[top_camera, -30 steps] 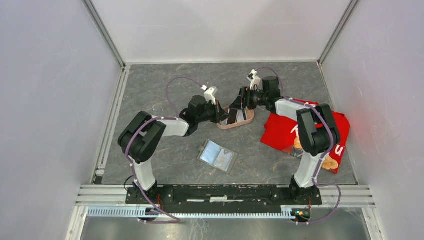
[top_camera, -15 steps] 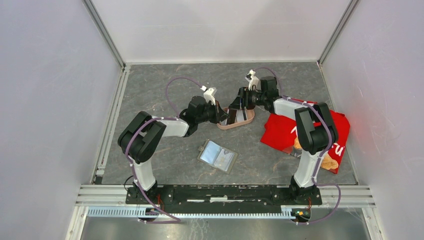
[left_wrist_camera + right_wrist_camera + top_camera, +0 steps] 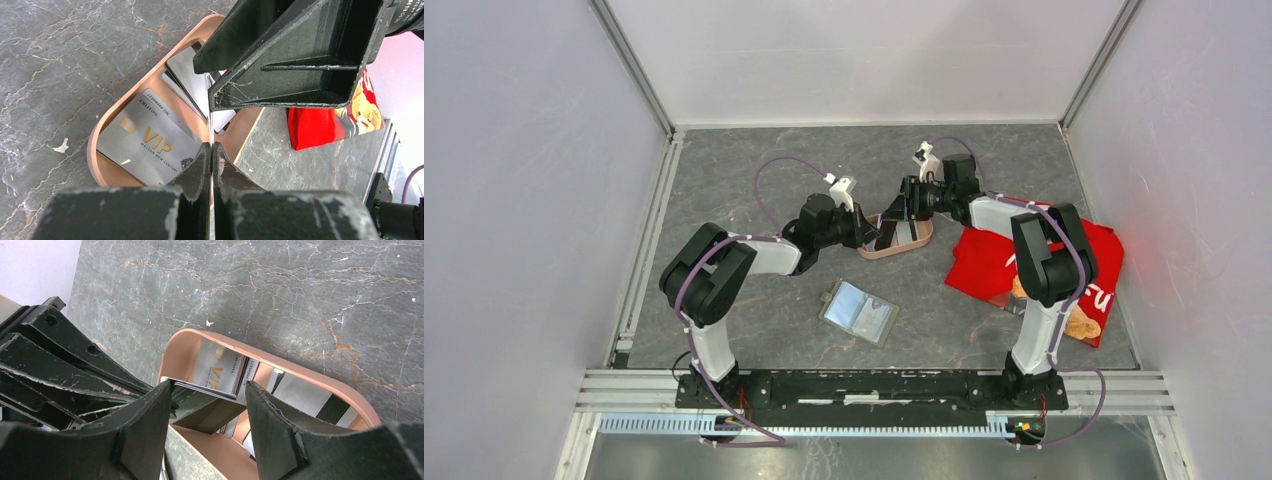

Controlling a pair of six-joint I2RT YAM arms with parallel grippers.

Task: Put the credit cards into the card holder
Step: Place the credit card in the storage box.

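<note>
A pink oval tray (image 3: 914, 240) holds several credit cards, among them a silver VIP card (image 3: 150, 140) lying flat and a white card with a black stripe (image 3: 310, 400). My left gripper (image 3: 212, 147) is shut on one thin card (image 3: 211, 125), seen edge-on above the tray. My right gripper (image 3: 209, 390) faces it from the other side, jaws open and straddling that same card (image 3: 215, 407); its left finger (image 3: 150, 415) is at the card's edge and the other stands apart. The card holder (image 3: 859, 312) lies on the table in front of the tray, away from both grippers.
A red snack bag (image 3: 1034, 265) lies on the table to the right, under the right arm. Grey enclosure walls close in the table on three sides, with a metal rail (image 3: 874, 385) along the near edge.
The right gripper's jaws have narrowed around the card held up by the left gripper, and it has shifted slightly left. The left arm has stayed put.
</note>
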